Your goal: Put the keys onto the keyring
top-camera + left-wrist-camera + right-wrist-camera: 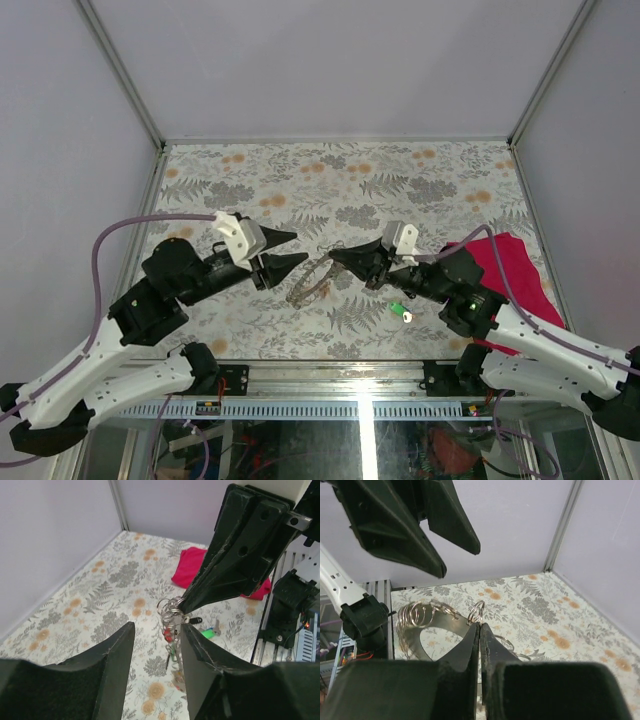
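My right gripper point(336, 256) is shut on the keyring point(478, 612), a thin silvery ring held above the table. The link chain point(309, 282) droops from it in loops point(418, 618). In the left wrist view the ring point(169, 607) sits at the right gripper's tip point(186, 609), with a red key point(169, 635) and a green key point(173, 653) lying on the table behind the chain. My left gripper point(286, 250) is open and empty just left of the ring, its jaws point(157, 627) short of the hanging chain. A loose green key point(397, 308) and a black key point(196, 620) lie on the table.
A crimson cloth point(512, 268) lies at the right, partly under the right arm; it also shows in the left wrist view point(192, 566). Grey walls and metal posts enclose the flowered table point(300, 180). The metal rail point(330, 378) runs along the near edge.
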`<state>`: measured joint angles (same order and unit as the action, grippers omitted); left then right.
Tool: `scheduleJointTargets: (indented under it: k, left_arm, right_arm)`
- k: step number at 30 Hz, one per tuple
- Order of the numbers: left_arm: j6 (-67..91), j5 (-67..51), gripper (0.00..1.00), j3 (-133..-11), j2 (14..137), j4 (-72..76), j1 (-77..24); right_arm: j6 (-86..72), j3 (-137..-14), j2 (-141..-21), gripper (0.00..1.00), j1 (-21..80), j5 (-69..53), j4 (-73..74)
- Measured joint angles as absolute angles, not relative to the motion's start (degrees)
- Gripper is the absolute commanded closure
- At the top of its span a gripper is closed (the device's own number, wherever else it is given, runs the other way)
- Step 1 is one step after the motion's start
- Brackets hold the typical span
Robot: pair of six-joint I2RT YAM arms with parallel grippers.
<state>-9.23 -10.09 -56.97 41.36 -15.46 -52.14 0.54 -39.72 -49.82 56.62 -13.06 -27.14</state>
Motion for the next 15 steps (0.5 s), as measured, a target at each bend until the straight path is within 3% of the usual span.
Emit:
scheduleJointTargets:
  k: [15]
  left_arm:
    - [-3.88,-9.69,0.56,-56.51,40.91,-10.55,-52.14]
  right_arm:
    - [13.10,-45.39,-44.29,1.00,56.62,-19.22,-13.45]
